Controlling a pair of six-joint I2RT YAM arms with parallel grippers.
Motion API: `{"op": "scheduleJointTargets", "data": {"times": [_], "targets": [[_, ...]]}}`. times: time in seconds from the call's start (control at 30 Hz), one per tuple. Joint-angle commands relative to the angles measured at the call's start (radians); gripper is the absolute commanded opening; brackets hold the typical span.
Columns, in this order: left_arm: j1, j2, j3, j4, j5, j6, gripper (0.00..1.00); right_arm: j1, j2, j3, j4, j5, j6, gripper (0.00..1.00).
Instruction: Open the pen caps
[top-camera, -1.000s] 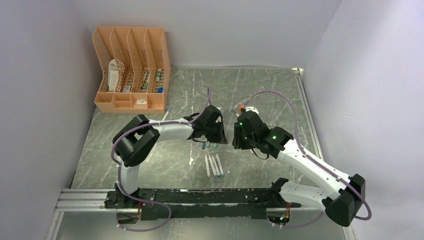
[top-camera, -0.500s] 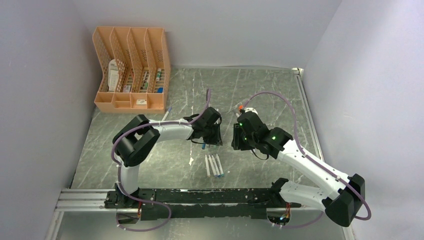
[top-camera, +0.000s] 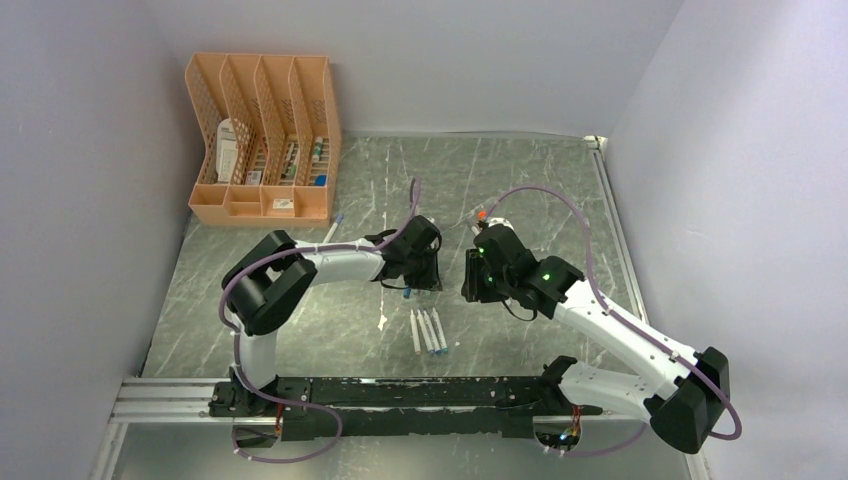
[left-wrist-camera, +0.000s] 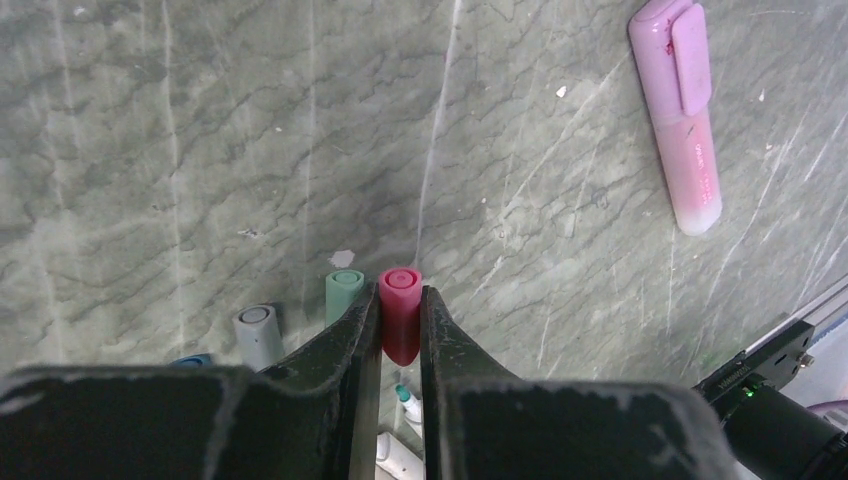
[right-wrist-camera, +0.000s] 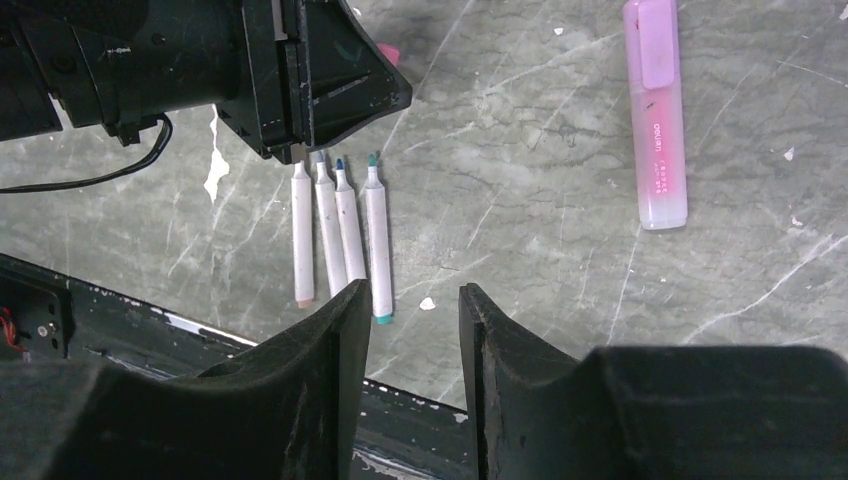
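Note:
My left gripper (left-wrist-camera: 400, 295) is shut on a pink pen cap (left-wrist-camera: 400, 325), low over the table (left-wrist-camera: 200, 150). Beside it stand a teal cap (left-wrist-camera: 344, 292), a grey cap (left-wrist-camera: 258, 336) and the edge of a blue cap (left-wrist-camera: 192, 359). Several uncapped white pen barrels (right-wrist-camera: 340, 230) lie side by side just below the left gripper (top-camera: 418, 276). My right gripper (right-wrist-camera: 412, 310) is open and empty, hovering right of the left one (top-camera: 478, 282). A pink highlighter (right-wrist-camera: 655, 120) with a pale purple cap (right-wrist-camera: 652, 40) lies capped to the right.
An orange file organizer (top-camera: 262, 140) with small items stands at the back left. An orange-tipped item (top-camera: 483, 214) peeks out behind the right wrist. The black rail (top-camera: 400, 392) runs along the near edge. Walls close in on the left, back and right.
My left gripper has shifted slightly left and nearer, towards the row of caps, still holding the pink cap. The right gripper has stayed almost still.

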Motion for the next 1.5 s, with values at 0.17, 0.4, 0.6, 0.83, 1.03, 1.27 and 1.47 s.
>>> {"op": "scheduleJointTargets", "data": {"times": [0.17, 0.4, 0.6, 0.83, 1.03, 1.27, 1.47], "targets": [[-0.004, -0.021, -0.02, -0.091, -0.092, 0.021, 0.18, -0.004, -0.011, -0.019, 0.029, -0.014, -0.012, 0.37], [-0.004, -0.014, -0.007, -0.11, -0.096, 0.021, 0.23, -0.005, -0.014, -0.027, 0.03, -0.013, -0.012, 0.37], [-0.005, -0.005, 0.006, -0.128, -0.092, 0.019, 0.29, -0.005, -0.008, -0.029, 0.037, -0.018, -0.015, 0.37], [-0.005, -0.012, 0.015, -0.144, -0.098, 0.018, 0.36, -0.005, 0.0, -0.027, 0.043, -0.023, -0.018, 0.37], [-0.005, -0.02, 0.03, -0.152, -0.093, 0.016, 0.38, -0.004, 0.001, -0.023, 0.042, -0.024, -0.021, 0.37], [-0.007, -0.106, 0.071, -0.161, -0.05, 0.017, 0.4, -0.005, -0.003, -0.009, 0.032, -0.013, -0.021, 0.38], [-0.008, -0.219, 0.125, -0.2, -0.103, 0.062, 0.55, -0.005, -0.008, 0.018, 0.02, -0.003, -0.023, 0.39]]}}
